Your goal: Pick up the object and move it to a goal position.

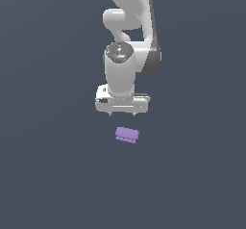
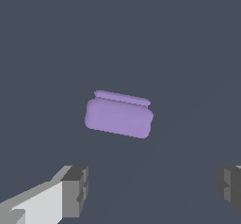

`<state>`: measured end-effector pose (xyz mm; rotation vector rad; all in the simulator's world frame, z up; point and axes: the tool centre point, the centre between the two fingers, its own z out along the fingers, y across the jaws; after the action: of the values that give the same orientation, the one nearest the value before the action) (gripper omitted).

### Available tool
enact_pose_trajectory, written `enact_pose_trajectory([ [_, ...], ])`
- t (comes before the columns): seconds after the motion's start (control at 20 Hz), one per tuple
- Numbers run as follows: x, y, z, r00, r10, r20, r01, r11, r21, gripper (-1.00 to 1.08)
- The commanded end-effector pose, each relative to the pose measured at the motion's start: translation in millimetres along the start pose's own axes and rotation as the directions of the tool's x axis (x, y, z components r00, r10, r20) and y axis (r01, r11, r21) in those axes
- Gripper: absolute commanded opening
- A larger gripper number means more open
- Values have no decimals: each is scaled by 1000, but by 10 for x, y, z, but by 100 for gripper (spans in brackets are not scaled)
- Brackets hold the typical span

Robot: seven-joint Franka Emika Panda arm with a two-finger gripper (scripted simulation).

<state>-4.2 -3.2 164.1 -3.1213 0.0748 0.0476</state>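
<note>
So the object [image 1: 127,134] is a small light-purple oblong block lying flat on the plain dark grey surface [image 1: 48,175], free, nothing touching it. Wrist view shows it [image 2: 119,116] with rounded corners and a raised ridge along one long edge, slightly skewed relative to the finger line. Gripper [image 1: 123,113] hangs just above it in the exterior view, pointing straight down, with a clear gap between fingertips and block; block sits a touch toward the exterior view's right of the gripper's centre. Jaws are spread wide and hold nothing: in the wrist view the two dark grey fingertips [image 2: 75,190] are far apart, and the block is narrower than the gap between them. White arm [image 1: 126,31] rises from the hand to the upper edge of the exterior view, wrist vertical.
</note>
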Motion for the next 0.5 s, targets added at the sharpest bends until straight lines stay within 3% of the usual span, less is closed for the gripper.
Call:
enact_pose_trajectory([
  [0.0,1,-1,12,1000,-12,1,12,1000,-1,100],
  [0.45,32,-11,108,990,-141,1,141,990,-9,100],
])
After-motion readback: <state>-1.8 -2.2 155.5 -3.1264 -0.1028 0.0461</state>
